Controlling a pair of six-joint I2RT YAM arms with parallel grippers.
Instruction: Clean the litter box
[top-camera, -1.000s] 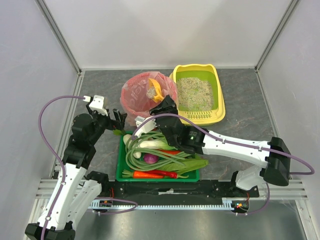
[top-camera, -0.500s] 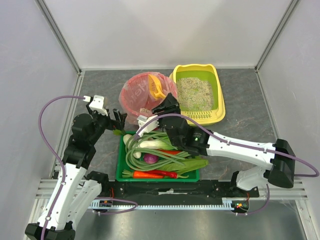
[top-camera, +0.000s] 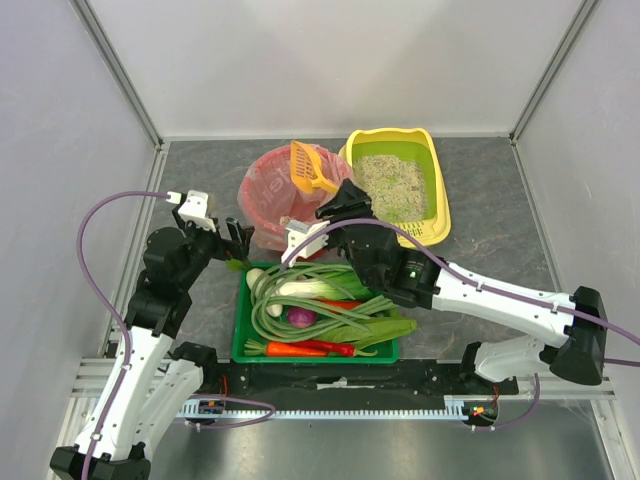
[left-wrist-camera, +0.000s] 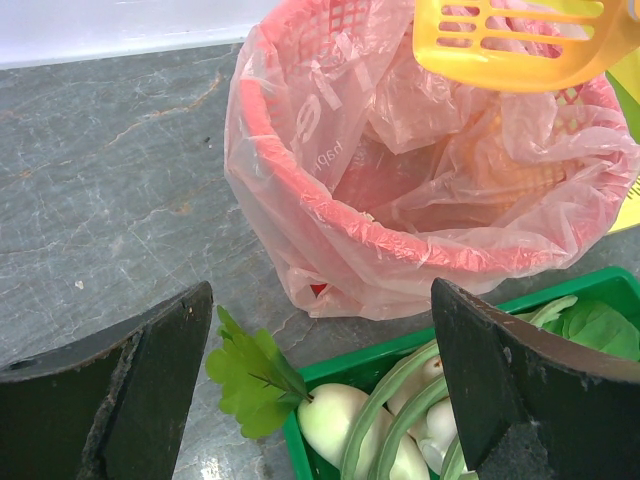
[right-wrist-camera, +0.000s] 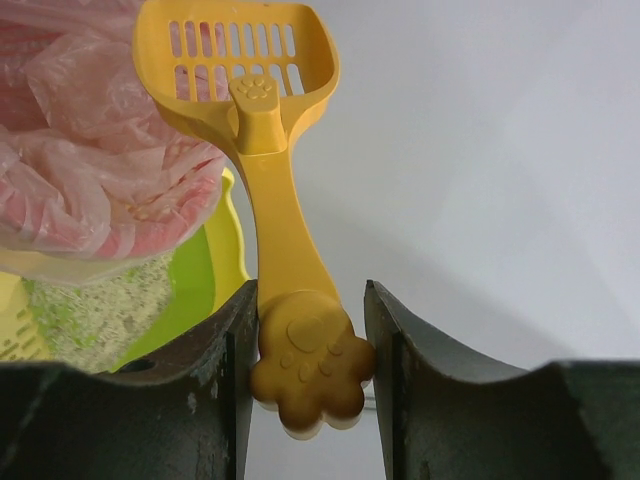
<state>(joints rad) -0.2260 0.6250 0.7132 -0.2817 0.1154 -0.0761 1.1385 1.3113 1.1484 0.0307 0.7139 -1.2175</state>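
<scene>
The yellow litter box (top-camera: 436, 190) with green lining and grey-beige litter stands at the back, right of the red bin (top-camera: 262, 205) lined with a pink bag. My right gripper (top-camera: 335, 208) is shut on the paw-shaped handle end of an orange slotted scoop (top-camera: 310, 167), which it holds above the bin's right rim. In the right wrist view the scoop (right-wrist-camera: 262, 95) points up and away, empty, with the gripper (right-wrist-camera: 310, 375) clamped on its handle and the litter box (right-wrist-camera: 200, 275) below left. My left gripper (left-wrist-camera: 320, 390) is open and empty, near the bin (left-wrist-camera: 300, 190).
A green tray (top-camera: 243, 320) of vegetables sits in front of the bin, with long beans, white radishes, carrots, an onion. It also shows in the left wrist view (left-wrist-camera: 400, 345), a green leaf (left-wrist-camera: 245, 375) hanging over its corner. Grey walls enclose the table.
My right gripper has swung the scoop up and back over the bin; the litter clump it carried one second ago is gone and the scoop head now tilts upward. The left arm has not moved.
</scene>
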